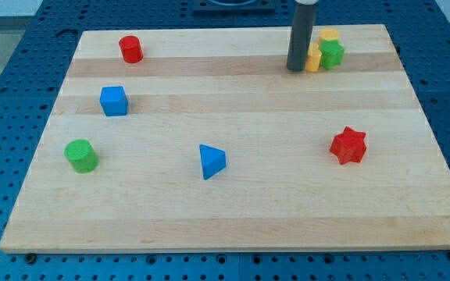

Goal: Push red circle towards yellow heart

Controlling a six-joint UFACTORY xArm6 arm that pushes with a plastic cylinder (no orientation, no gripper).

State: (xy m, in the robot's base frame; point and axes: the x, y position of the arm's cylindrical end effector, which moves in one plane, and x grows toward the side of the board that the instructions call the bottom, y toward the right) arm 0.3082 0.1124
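Observation:
The red circle [131,49] is a short red cylinder at the board's top left. Two yellow blocks sit at the top right: one [328,36] behind a green star [333,54], and one [314,60] partly hidden by the rod. I cannot tell which is the yellow heart. My tip [296,69] rests on the board just left of the nearer yellow block, touching or almost touching it. The tip is far to the right of the red circle.
A blue cube [114,101] and a green cylinder [80,155] sit on the left side. A blue triangle [212,161] lies at centre bottom. A red star [348,145] sits at the right. The wooden board [233,211] lies on a blue perforated table.

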